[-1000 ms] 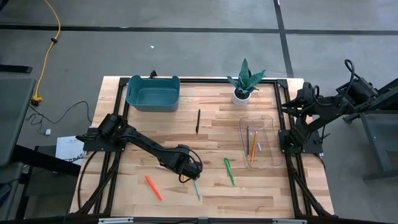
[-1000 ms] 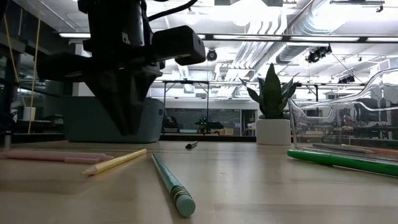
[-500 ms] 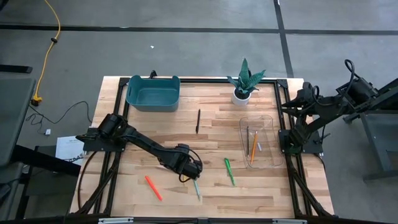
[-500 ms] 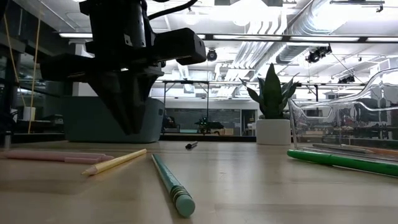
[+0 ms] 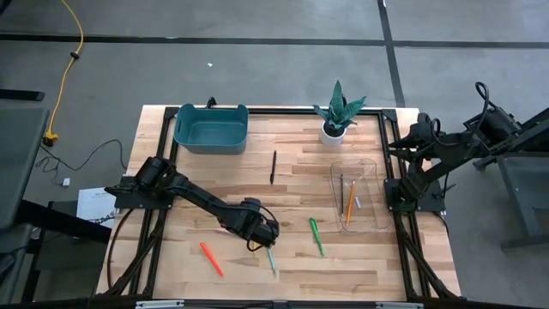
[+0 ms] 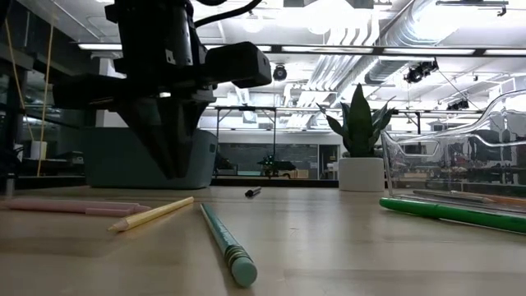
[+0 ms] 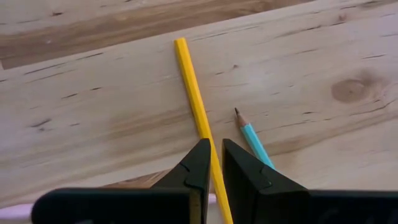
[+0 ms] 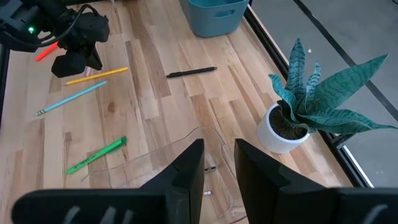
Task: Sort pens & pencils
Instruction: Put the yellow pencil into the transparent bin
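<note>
Near the counter's (image 5: pixel 292 180) front edge, flat: yellow pencil (image 6: pixel 152 213), tip aimed front-left, long axis slanting back and right, just beside teal pencil (image 6: pixel 223 242). Hovering above it, left gripper (image 7: pixel 214 148), slit-narrow, empty; likely to land on top and roll it into the teal one unless widened. Far right, waiting: right gripper (image 8: pixel 219 148), open, empty

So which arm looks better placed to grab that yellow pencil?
The left. Its gripper hangs right over the yellow pencil, fingers nearly shut, while the right gripper waits far off by the clear tray.
</note>
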### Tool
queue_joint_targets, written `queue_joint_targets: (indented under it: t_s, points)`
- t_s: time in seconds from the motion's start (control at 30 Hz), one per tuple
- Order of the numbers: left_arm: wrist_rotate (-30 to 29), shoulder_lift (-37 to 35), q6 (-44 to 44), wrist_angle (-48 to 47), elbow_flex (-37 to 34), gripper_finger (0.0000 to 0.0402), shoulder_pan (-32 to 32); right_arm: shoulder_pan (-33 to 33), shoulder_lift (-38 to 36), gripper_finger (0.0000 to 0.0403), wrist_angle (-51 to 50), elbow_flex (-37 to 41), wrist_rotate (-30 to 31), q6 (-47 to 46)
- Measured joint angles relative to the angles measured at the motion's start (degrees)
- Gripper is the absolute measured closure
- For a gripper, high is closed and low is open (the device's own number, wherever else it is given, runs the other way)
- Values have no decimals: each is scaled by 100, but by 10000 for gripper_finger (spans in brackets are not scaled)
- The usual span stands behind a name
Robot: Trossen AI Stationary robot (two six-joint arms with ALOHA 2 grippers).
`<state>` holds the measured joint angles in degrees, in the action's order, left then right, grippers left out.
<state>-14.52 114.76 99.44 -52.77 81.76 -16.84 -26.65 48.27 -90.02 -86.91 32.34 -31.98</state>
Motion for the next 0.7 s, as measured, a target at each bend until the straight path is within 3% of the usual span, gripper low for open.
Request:
queue_joint_targets:
  t_s: [0.17,0.47,0.7]
  points:
    - [2,0,-2,-25,0,360,0,0,0,324,0,0,0,40]
    - [448,0,2,-159,0,267,2,-2,0,324,0,0,-1,55]
    - [434,0,1,-13,-2,257,0,-2,0,324,0,0,0,96]
